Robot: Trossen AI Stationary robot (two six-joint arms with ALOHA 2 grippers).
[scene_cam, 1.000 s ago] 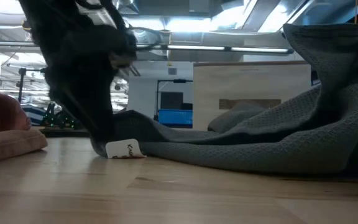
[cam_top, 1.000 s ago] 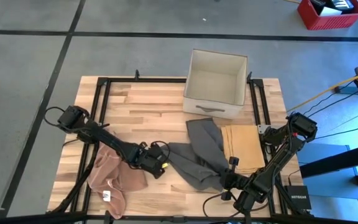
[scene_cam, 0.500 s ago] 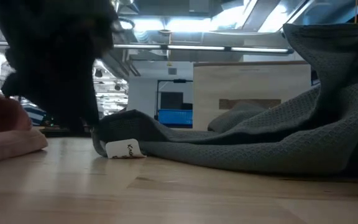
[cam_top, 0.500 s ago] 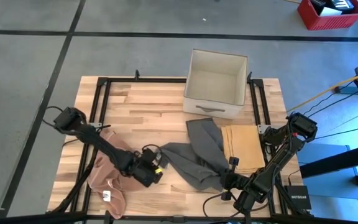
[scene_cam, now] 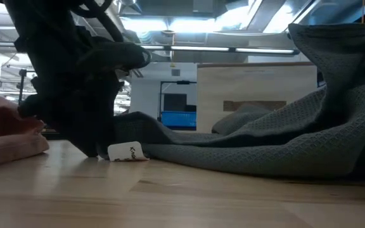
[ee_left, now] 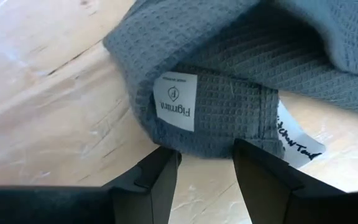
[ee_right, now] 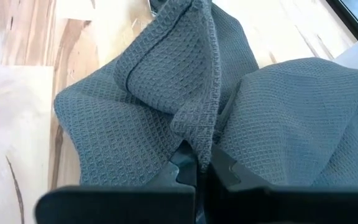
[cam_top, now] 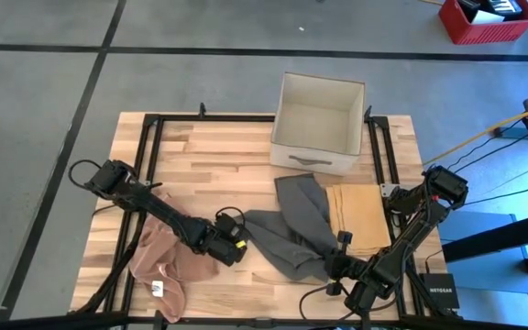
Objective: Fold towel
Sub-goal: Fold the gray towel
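The grey waffle-weave towel (cam_top: 287, 234) lies crumpled on the near middle of the pale wooden counter (cam_top: 218, 156), one end draped toward the tan folded cloth (cam_top: 357, 215) beside it. It looks light, limp and slightly grippy; it will likely sag and bunch unless lifted by corners or a hemmed edge. The labelled corner (ee_left: 176, 109) seems the best hold. The left gripper (ee_left: 205, 163) sits at that corner with its fingers parted and the hem between them, not yet closed on it. The right gripper (ee_right: 197, 168) is pinched tight on a raised fold of the same towel at its other end.

A pink crumpled cloth (cam_top: 168, 261) lies under the left arm, and a white open box (cam_top: 317, 124) stands at the counter's far side. Beyond is grey floor with dark tape lines and a red crate (cam_top: 489, 18).
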